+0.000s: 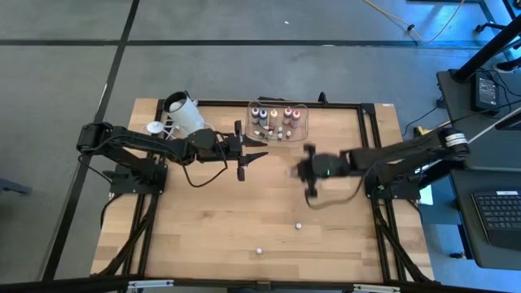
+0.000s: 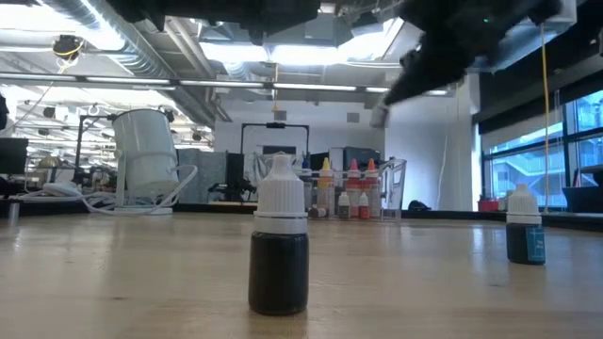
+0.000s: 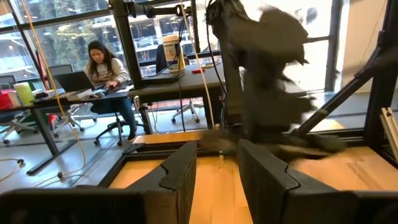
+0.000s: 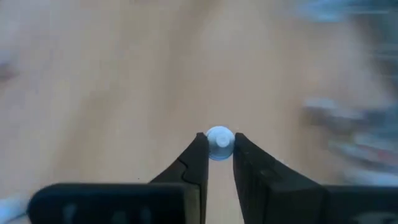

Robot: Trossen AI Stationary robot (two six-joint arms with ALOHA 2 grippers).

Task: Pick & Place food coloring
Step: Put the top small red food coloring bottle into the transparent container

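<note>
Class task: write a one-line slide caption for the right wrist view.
Right gripper shut on a food coloring bottle's pale cap, above the wooden table.

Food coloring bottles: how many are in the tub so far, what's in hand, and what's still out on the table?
Several bottles already stand in the clear tub at the far edge; an exact count isn't readable. The right tool is shut on a bottle by its pale cap, above mid-table. Two bottles remain loose near the front edge. The left tool hangs beside the tub, holding nothing.
</note>
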